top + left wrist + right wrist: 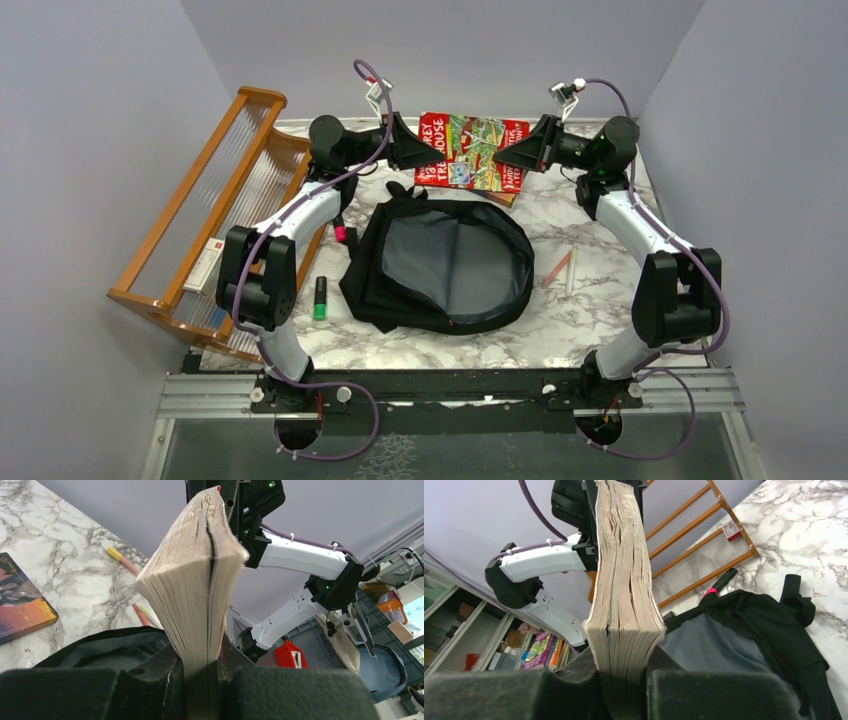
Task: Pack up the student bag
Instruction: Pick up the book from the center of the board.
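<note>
The student bag [440,265] lies flat mid-table, black and unzipped, its grey lining facing up. Behind it a thick paperback book [470,150] with a red and green cover hangs above the table between both arms. My left gripper [415,148] is shut on its left edge and my right gripper [510,155] is shut on its right edge. In the left wrist view the page block [195,580] stands clamped in the left gripper [202,660], with the bag [100,647] below. In the right wrist view the book [624,580] fills the right gripper [624,665] above the bag [744,640].
A wooden rack [200,220] stands along the left edge. A green marker [320,298] and a pink marker [340,232] lie left of the bag, and two pens [565,270] to its right. A second book [20,600] lies flat on the marble at the back.
</note>
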Tool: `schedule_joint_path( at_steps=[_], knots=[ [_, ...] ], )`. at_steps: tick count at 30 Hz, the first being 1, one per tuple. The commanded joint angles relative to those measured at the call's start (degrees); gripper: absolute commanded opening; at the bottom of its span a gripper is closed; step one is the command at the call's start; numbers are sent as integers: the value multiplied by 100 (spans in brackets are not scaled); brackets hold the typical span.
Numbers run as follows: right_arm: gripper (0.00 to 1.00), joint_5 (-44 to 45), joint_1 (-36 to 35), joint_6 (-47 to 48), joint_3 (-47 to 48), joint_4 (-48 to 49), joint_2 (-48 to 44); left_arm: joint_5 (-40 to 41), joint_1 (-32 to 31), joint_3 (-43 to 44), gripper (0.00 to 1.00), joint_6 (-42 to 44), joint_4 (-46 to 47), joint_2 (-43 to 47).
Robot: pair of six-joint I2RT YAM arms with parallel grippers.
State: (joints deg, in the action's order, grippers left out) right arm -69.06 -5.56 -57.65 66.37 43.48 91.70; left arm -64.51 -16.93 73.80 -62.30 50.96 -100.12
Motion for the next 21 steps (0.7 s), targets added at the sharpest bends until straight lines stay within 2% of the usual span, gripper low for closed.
schedule_joint_path(
  at_steps=[1,6,11,14,18,21],
  knots=[
    [2,52,29,-54,22,-42,-124,357,69,122,3,25,296,-25],
    [1,366,28,189,-3,-406,-312,600,350,-223,24,178,36,62],
    [0,1055,32,1156,186,-1809,-627,778,541,-396,55,732,-650,328],
    [0,1483,45,1521,310,-2428,-739,928,591,-439,69,1071,-1083,512],
    [1,1992,82,1759,289,-2883,-917,1146,620,-339,80,1754,-1981,688],
    [1,2606,124,1970,237,-3288,-1085,1520,621,-92,83,2454,-2960,795]
  ],
)
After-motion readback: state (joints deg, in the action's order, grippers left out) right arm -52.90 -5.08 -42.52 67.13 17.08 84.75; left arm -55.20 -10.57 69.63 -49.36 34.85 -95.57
